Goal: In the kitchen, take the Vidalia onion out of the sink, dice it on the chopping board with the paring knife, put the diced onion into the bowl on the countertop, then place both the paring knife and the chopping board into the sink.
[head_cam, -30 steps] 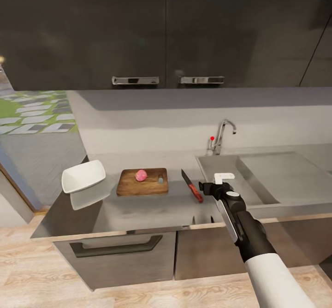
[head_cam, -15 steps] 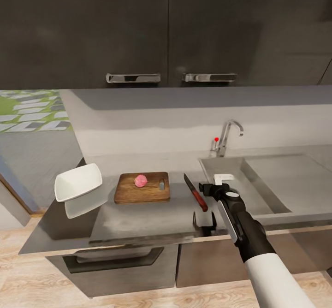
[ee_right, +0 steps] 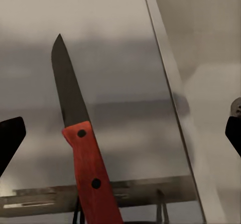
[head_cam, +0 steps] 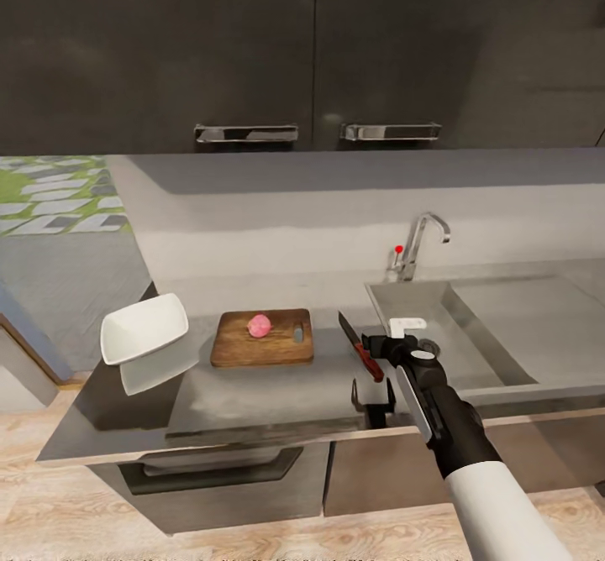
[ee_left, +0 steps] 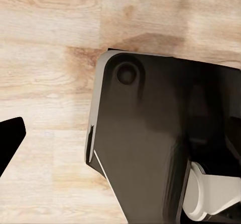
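The pinkish Vidalia onion (head_cam: pixel 260 325) rests on the brown chopping board (head_cam: pixel 277 344) on the grey countertop (head_cam: pixel 252 393). To the board's left is the white bowl (head_cam: pixel 144 328). The paring knife (head_cam: pixel 360 348) lies flat between board and sink (head_cam: pixel 402 305), with its red handle toward the counter's front. My right gripper (head_cam: pixel 380 351) hangs open just above that handle. In the right wrist view the knife (ee_right: pixel 83 153) lies between the spread fingertips of the gripper (ee_right: pixel 120 133), untouched. In the left wrist view one dark fingertip (ee_left: pixel 10 138) sits at the frame's edge over wooden floor.
The chrome tap (head_cam: pixel 418 244) with a red knob stands behind the basin, and the flat drainboard (head_cam: pixel 529 317) extends to the right. Dark wall cabinets (head_cam: pixel 302 49) hang above. A drawer (head_cam: pixel 218 473) sits below the counter edge. My black base (ee_left: pixel 160 143) is over the floor.
The whole view has shifted as the camera moved nearer the counter. My right gripper now sits closer over the knife's handle. Onion, board and bowl lie as before.
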Available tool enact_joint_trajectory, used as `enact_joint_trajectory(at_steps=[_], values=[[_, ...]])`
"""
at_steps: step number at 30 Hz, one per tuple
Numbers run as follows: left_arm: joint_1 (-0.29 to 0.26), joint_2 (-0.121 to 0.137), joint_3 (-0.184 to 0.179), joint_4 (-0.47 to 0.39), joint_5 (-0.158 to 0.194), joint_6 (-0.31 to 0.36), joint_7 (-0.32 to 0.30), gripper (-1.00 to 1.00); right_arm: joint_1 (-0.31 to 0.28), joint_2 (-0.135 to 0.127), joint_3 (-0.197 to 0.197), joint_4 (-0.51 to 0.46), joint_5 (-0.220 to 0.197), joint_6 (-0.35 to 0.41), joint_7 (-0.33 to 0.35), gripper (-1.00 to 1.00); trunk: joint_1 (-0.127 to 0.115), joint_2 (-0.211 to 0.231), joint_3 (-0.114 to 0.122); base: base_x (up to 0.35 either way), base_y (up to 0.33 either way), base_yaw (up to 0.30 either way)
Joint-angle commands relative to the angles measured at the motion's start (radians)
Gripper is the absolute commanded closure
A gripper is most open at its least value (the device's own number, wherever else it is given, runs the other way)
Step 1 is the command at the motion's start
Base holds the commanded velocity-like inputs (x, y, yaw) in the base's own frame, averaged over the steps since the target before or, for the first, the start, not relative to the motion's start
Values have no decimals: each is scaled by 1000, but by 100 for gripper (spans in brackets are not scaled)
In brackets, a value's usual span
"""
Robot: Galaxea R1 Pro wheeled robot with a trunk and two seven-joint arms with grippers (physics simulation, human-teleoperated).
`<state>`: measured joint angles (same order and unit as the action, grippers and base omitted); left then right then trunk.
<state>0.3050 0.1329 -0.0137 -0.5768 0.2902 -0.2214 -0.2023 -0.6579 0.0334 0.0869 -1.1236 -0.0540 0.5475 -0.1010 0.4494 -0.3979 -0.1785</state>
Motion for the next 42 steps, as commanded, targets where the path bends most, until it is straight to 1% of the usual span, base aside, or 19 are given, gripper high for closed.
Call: enact_joint_trajectory(at_steps=[1, 8, 15, 25, 31, 36, 42], values=[[0, 1, -2, -1, 10, 0, -5, -100, -1, 0, 2, -1, -6, 5, -8, -100, 1, -2, -3, -41, 1, 0], [0, 1, -1, 0, 10, 0, -5, -100, -1, 1, 2, 4, -6, 5, -8, -100, 1, -2, -15, -216, 0, 0], [0, 1, -1, 0, 10, 0, -5, -100, -1, 3, 2, 8, -6, 5, -8, -100, 1, -2, -26, -53, 0, 0], [0, 1, -1, 0, 10, 0, -5, -100, 0, 3, 2, 10, -6, 5, -8, -100, 1, -2, -42, 2, 0, 0], [0, 1, -1, 0, 10, 0, -5, -100, -1, 3, 3, 10, -6, 5, -8, -100, 1, -2, -51, 162, 0, 0], [0, 1, -1, 0, 10, 0, -5, -100, -1, 3, 3, 10, -6, 5, -8, -100, 1, -2, -59, 52, 0, 0], [0, 1, -1, 0, 10, 0, -5, -100, -1, 3, 3, 10, -6, 1, -8, -100, 1, -2, -63, 4, 0, 0]])
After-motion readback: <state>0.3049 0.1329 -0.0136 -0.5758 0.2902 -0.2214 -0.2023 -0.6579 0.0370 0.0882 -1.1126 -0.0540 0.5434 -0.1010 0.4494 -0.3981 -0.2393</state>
